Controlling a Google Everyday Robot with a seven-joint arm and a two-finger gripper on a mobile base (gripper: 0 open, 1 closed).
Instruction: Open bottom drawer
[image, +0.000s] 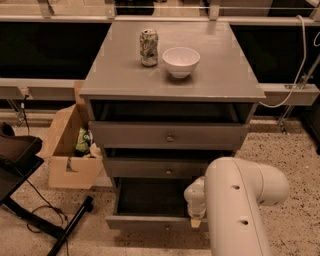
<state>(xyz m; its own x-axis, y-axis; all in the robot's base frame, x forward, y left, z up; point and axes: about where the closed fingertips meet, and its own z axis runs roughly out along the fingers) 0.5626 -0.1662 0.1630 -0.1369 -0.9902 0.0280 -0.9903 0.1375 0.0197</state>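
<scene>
The bottom drawer (150, 223) is the lowest of three grey drawers and stands pulled out toward me. Its dark, deep inside (150, 196) shows, and a small round knob (166, 228) sits at the middle of its flat front. My gripper (195, 216) is at the right end of the drawer front, just over its top edge. The big white arm link (240, 205) hides part of it.
The middle drawer (168, 168) and top drawer (169, 135) sit above, each slightly out. A green can (148, 47) and a white bowl (181, 61) stand on the cabinet top. An open cardboard box (72, 150) is at the left, with a black stand (47, 225) on the floor.
</scene>
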